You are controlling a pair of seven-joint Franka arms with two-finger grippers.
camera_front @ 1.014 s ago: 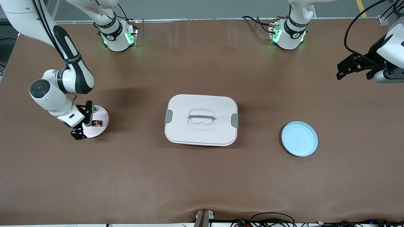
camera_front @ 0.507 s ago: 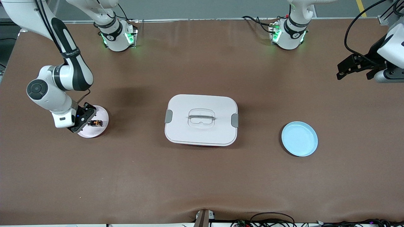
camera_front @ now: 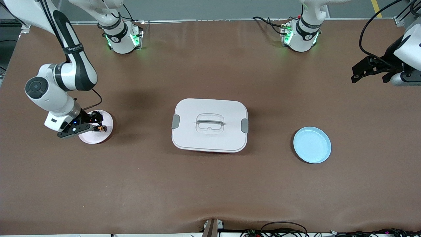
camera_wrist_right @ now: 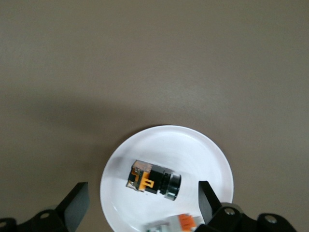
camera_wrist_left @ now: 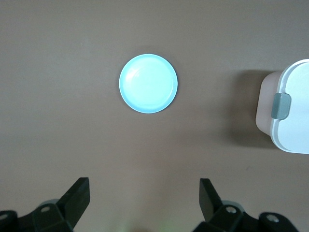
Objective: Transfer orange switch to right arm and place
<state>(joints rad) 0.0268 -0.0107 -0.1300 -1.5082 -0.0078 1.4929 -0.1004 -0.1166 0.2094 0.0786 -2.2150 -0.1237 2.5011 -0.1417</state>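
The orange switch [camera_front: 100, 128] [camera_wrist_right: 153, 180], a small black block with an orange band, lies on its side on a pale round plate [camera_front: 98, 137] [camera_wrist_right: 193, 150] toward the right arm's end of the table. My right gripper [camera_front: 93, 124] [camera_wrist_right: 142, 194] hangs open low over that plate. Its fingers stand wide on either side of the switch and do not touch it. My left gripper [camera_front: 354, 74] [camera_wrist_left: 143, 188] waits open and empty, up over the table's edge at the left arm's end.
A white lidded box [camera_front: 210, 125] [camera_wrist_left: 292, 111] with grey clips stands mid-table. A light blue plate [camera_front: 311, 144] [camera_wrist_left: 148, 83] lies toward the left arm's end. A small pale piece with an orange bit [camera_wrist_right: 176, 224] shares the pale plate with the switch.
The right arm's wrist has swung round over the pale plate, and its hand now points almost straight down. The left arm and the switch have not moved.
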